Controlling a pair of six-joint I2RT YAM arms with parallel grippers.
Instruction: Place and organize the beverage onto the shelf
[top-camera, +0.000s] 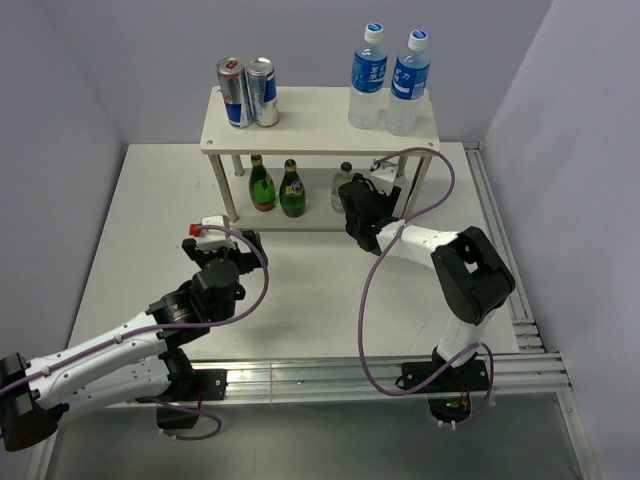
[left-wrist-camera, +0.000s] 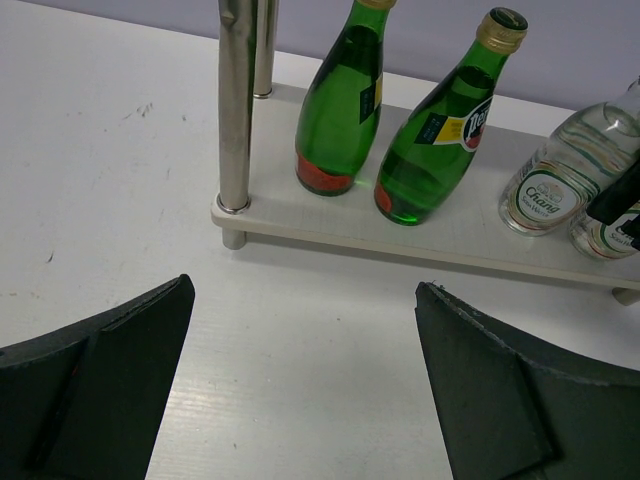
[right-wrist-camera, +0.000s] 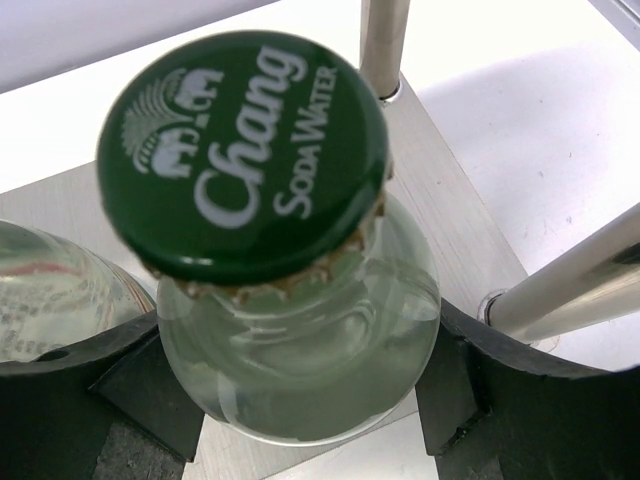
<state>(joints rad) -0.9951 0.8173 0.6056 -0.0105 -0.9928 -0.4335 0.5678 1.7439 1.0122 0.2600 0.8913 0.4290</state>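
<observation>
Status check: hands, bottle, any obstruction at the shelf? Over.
Left hand open, empty, over table. Right hand shut on soda water bottle, at lower tier of shelf. Second clear bottle close beside it; shelf leg just beyond.

1. Cream-white two-tier shelf (top-camera: 315, 120): top board bare between two metal drink cans (top-camera: 236, 95), left, and two blue-labelled water bottles (top-camera: 367, 85), right.
2. Lower board: two green glass bottles (left-wrist-camera: 345, 100) left; right gripper (top-camera: 360, 208) clasping a clear glass soda bottle (right-wrist-camera: 300, 340) blocks the right.
3. White tabletop (top-camera: 310, 290) in front lies open.
</observation>
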